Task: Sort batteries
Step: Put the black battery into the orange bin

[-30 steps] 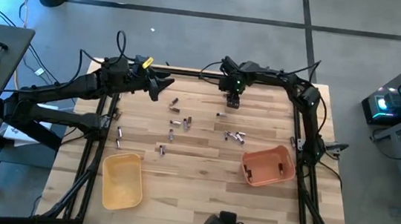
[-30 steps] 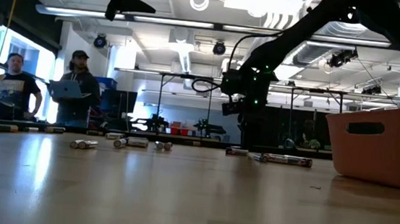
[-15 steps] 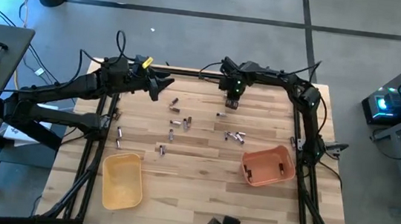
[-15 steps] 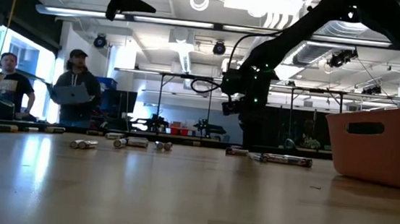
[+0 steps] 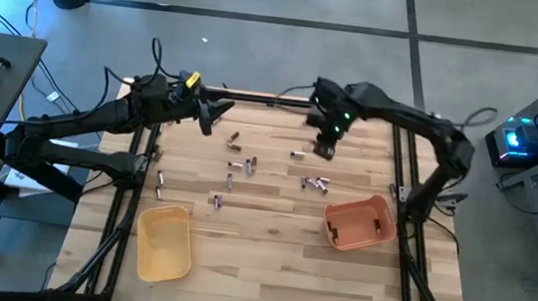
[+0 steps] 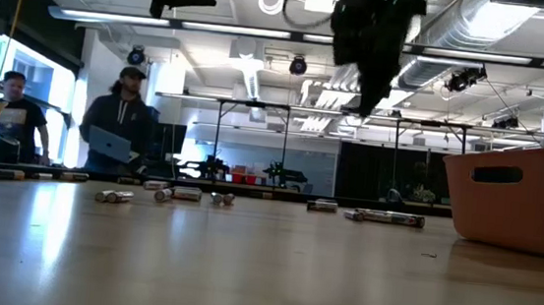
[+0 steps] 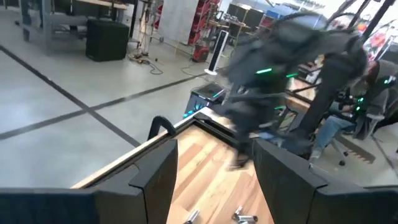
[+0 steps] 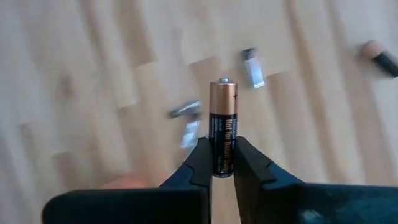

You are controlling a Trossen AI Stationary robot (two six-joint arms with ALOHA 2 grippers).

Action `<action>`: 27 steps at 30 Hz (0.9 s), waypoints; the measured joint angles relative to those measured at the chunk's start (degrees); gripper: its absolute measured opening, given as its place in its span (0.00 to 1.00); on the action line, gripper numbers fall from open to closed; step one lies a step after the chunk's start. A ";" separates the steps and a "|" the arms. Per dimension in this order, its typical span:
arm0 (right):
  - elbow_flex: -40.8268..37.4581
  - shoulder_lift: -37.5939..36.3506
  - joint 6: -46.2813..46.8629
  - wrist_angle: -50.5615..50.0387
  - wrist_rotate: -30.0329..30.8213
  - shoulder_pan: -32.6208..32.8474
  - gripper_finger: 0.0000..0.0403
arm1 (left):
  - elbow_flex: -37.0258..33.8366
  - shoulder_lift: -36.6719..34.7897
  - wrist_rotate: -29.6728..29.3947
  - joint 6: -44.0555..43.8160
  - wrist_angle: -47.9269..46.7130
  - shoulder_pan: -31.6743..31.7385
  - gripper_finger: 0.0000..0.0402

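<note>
Several batteries (image 5: 238, 162) lie scattered on the wooden table, some near its middle (image 5: 316, 184) and some at the left (image 5: 158, 184); the low view shows them lying on their sides (image 6: 115, 196). My right gripper (image 5: 324, 146) hangs high over the table's far middle (image 6: 370, 43), shut on one battery (image 8: 222, 134) with a black body and coppery end. My left gripper (image 5: 215, 115) is raised over the far left, open with nothing between its fingers (image 7: 214, 180). My right gripper pinches the battery's black body (image 8: 222, 163) between its two fingers (image 8: 200, 163). The battery lies along the fingers, its coppery end (image 8: 222, 93) sticking out past the tips. The fingers point steeply down. The battery is lifted clear of the table.
A yellow tray (image 5: 163, 243) stands near the front left and an orange tray (image 5: 359, 223) at the right, close to the low camera (image 6: 520, 194). Bare wood lies between them. People stand in the room behind the table.
My right gripper has risen quickly from low over the table's far part and has shifted a little toward the near and right edges, rolling as it went. My left gripper has stayed in place. The batteries on the table have not moved.
</note>
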 joint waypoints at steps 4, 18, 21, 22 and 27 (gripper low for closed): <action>-3.65 -6.83 9.89 -2.01 3.17 8.93 0.04 | 0.00 0.00 0.00 2.11 -0.07 0.00 0.50; -37.03 -29.01 56.13 4.05 3.37 34.40 0.07 | 0.00 1.69 4.78 3.34 -0.23 0.00 0.50; -41.65 -29.05 61.36 5.81 1.84 36.23 0.14 | 0.00 3.56 7.44 3.56 -0.17 -0.28 0.50; -42.94 -29.05 62.61 6.69 0.69 36.53 0.18 | 0.00 4.29 8.17 3.29 -0.23 -0.49 0.50; -44.46 -29.00 61.49 7.79 -1.22 37.65 0.38 | 0.70 7.08 9.96 3.31 -1.09 -1.87 0.50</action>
